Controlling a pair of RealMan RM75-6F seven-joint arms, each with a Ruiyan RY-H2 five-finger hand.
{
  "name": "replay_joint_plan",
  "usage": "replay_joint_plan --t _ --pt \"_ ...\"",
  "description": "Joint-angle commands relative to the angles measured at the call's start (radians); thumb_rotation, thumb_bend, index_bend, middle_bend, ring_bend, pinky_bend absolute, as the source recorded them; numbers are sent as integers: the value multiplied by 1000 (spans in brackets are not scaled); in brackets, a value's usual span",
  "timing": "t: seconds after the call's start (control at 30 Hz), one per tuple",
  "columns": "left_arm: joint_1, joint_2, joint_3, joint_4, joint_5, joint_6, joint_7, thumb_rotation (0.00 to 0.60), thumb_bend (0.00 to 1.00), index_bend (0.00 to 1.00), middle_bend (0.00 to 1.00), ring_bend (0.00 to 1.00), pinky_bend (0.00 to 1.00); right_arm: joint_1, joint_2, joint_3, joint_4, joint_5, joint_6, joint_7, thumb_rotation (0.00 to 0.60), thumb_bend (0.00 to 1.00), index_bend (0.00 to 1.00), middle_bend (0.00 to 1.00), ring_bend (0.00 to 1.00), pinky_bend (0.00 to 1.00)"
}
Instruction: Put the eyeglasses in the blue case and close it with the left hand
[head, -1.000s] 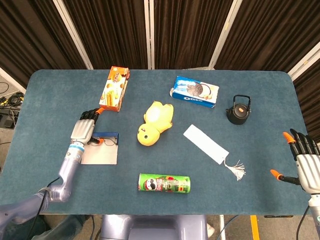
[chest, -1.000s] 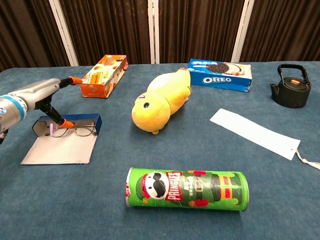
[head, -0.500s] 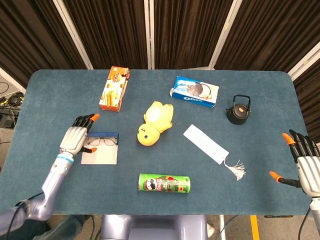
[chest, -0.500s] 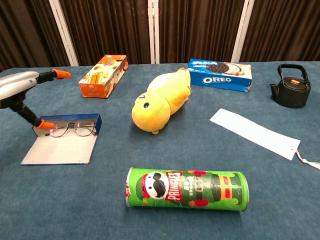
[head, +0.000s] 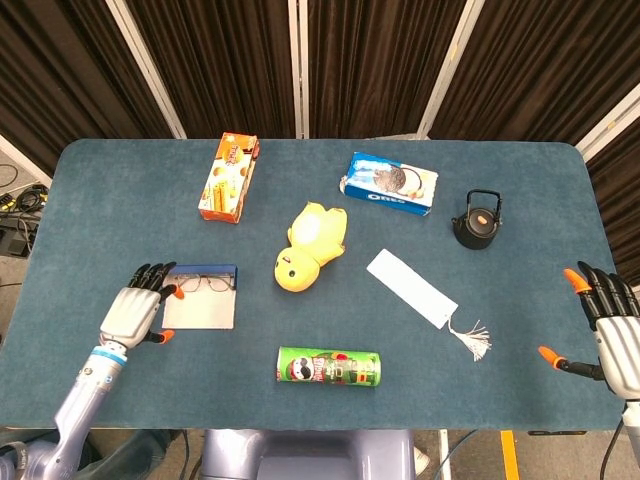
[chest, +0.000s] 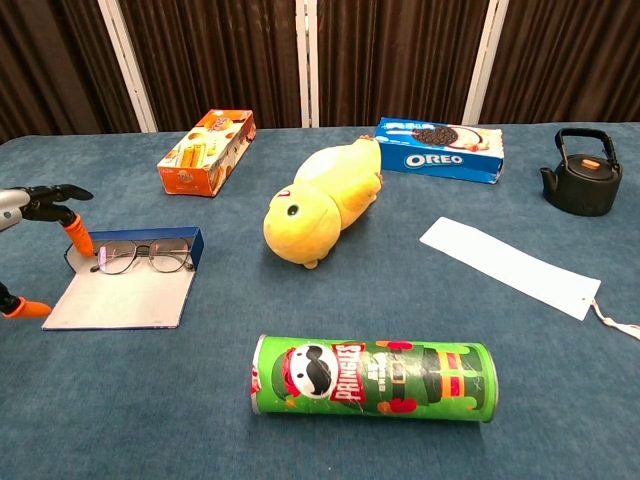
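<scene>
Eyeglasses (head: 197, 284): thin dark metal frame, clear lenses, lying folded in the tray of the blue case (head: 200, 306) at the table's left front. In the chest view the lenses lean against the tray's blue far wall.

Blue case: open. Shallow blue-walled tray at the far edge, pale grey flat lid spread toward the table's near edge. Lid lies flat on the cloth.

Left hand (head: 132, 312): just left of the case, fingers spread, orange tips showing; nothing in its grasp. In the chest view its fingertips (chest: 72, 228) sit beside the case's left end; whether they touch it cannot be told.

Right hand (head: 612, 330): at the table's right front edge, well apart from the case, fingers spread, holding nothing.

Table (head: 120, 200): covered in blue cloth.

Other items:
- Orange snack box (head: 227, 178), beyond the case, lying flat.
- Yellow plush duck (head: 309, 246), right of the case, near it but apart.
- Green Pringles can (head: 329, 367), on its side, near the front edge, right of the case lid.
- Oreo box (head: 389, 183), far centre.
- Black kettle (head: 476, 220), far right, upright.
- White bookmark (head: 412, 288) with a tassel, right of centre.

Nothing lies on the lid or between the left hand and the case.
</scene>
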Motion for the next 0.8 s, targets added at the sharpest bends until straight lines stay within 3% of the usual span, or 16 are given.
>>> replay_joint_plan --t 0.03,0.27,0.8 --pt "-4 -41 -2 43 0 -23 -23 600 145 370 0 0 0 2 -2 1 2 3 -4 -1 600 0 0 0 0 0" --pt "-20 -121 -7 132 21 -51 -47 600 216 397 0 0 0 7 -5 2 6 13 -16 -2 600 0 0 0 0 0" --pt "-21 -196 -18 233 37 -54 -67 600 220 403 0 0 0 8 -3 3 10 15 -16 5 600 0 0 0 0 0"
